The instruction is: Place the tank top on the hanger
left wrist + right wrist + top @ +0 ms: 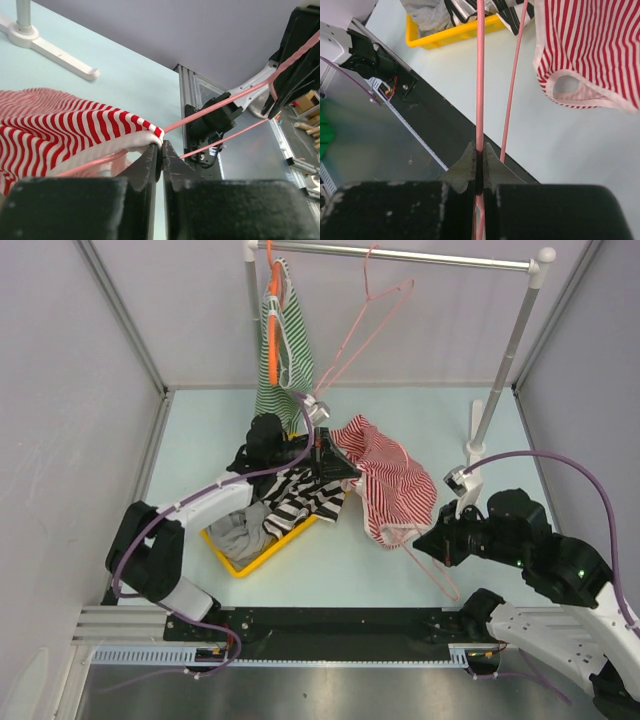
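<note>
Tank top [390, 485] pinched by the left gripper [161, 150]; hanger [480, 75] pinched by the right gripper [479, 152].
Left gripper: jaws pressed together on the pale trim at the tank top's edge, with a pink hanger wire emerging from beneath the cloth just beside the pinch. Right gripper: jaws pressed together on one hanger wire, a second wire running alongside it. The tank top hangs bunched right of centre over the table, between the two grippers, its near end over the hanger wire. A trimmed opening faces the right wrist camera. Left of it, a yellow bin [240, 565] holds a black-and-white striped garment [305, 495] and some grey cloth [238, 530]. At the far edge, a rail [400, 254] carries a green-and-white striped top [285, 355] on an orange hanger [273, 330] and a second pink hanger [375, 315].
</note>
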You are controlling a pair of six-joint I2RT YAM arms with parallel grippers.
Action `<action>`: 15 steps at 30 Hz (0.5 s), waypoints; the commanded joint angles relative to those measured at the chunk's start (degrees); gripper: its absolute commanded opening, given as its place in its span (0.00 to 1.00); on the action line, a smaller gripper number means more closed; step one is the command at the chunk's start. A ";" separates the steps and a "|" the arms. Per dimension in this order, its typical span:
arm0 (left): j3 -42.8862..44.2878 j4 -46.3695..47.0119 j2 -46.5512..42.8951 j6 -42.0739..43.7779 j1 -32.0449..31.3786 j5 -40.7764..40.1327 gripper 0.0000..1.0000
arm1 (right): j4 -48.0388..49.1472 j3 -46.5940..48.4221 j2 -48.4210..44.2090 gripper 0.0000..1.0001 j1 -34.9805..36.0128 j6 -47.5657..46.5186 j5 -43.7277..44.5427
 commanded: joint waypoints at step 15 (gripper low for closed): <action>4.01 -29.08 -18.43 20.64 2.90 -12.64 0.98 | 7.83 1.75 -3.12 0.00 0.20 -1.84 -3.86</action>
